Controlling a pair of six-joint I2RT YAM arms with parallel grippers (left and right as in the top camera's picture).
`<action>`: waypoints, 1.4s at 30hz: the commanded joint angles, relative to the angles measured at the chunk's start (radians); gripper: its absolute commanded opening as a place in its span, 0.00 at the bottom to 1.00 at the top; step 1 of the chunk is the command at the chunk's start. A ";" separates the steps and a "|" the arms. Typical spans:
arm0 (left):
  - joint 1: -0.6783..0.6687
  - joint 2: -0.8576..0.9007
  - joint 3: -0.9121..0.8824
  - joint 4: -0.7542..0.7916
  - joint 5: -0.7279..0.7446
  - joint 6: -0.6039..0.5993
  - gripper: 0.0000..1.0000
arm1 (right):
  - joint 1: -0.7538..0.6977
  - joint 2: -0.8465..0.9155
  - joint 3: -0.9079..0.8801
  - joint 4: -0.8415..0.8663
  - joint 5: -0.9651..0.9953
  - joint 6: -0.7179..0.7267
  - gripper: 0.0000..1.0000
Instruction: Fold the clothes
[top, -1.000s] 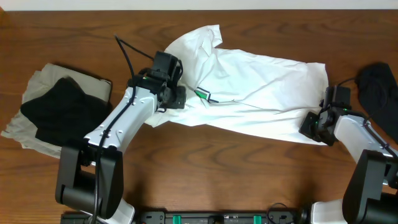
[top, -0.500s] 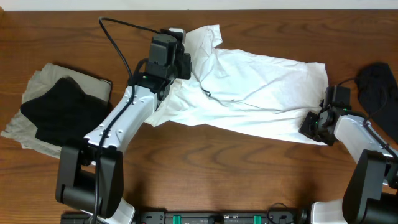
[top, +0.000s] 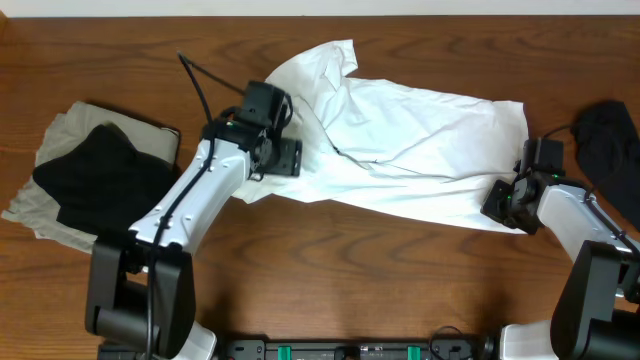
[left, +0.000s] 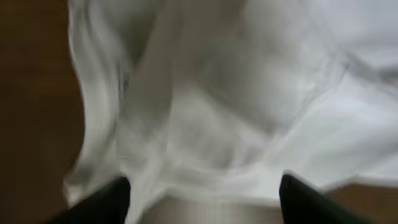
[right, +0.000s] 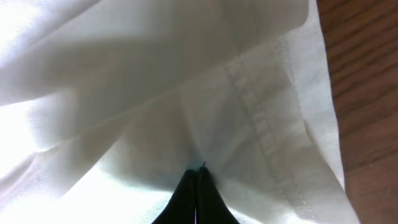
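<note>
A large wrinkled white garment (top: 420, 140) lies spread across the middle of the wooden table. My left gripper (top: 290, 158) hovers over its left end and is open. In the left wrist view the two dark fingertips (left: 115, 194) stand wide apart over blurred white fabric (left: 217, 106), and the left gripper (left: 202, 190) holds nothing. My right gripper (top: 497, 205) sits at the garment's near right corner. In the right wrist view the right gripper (right: 198, 180) is shut, pinching the white cloth (right: 155, 81) beside a stitched hem.
At the left edge a black garment (top: 100, 172) lies on top of a beige one (top: 50, 135). A dark garment (top: 608, 135) lies at the far right. Bare wood (top: 330, 280) runs along the front of the table.
My left gripper lifted toward the far side, came back over the garment's left end and opened, letting go of the white fabric. The green tag no longer shows. The right arm stayed put.
</note>
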 joint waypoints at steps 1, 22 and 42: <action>-0.001 -0.016 -0.023 -0.028 -0.060 0.027 0.77 | -0.008 0.050 -0.049 -0.027 0.066 0.010 0.01; -0.001 0.056 -0.111 0.064 -0.209 0.040 0.55 | -0.008 0.050 -0.049 -0.027 0.066 0.010 0.01; 0.032 0.113 -0.123 0.203 -0.434 0.035 0.06 | -0.008 0.050 -0.049 -0.028 0.066 0.010 0.01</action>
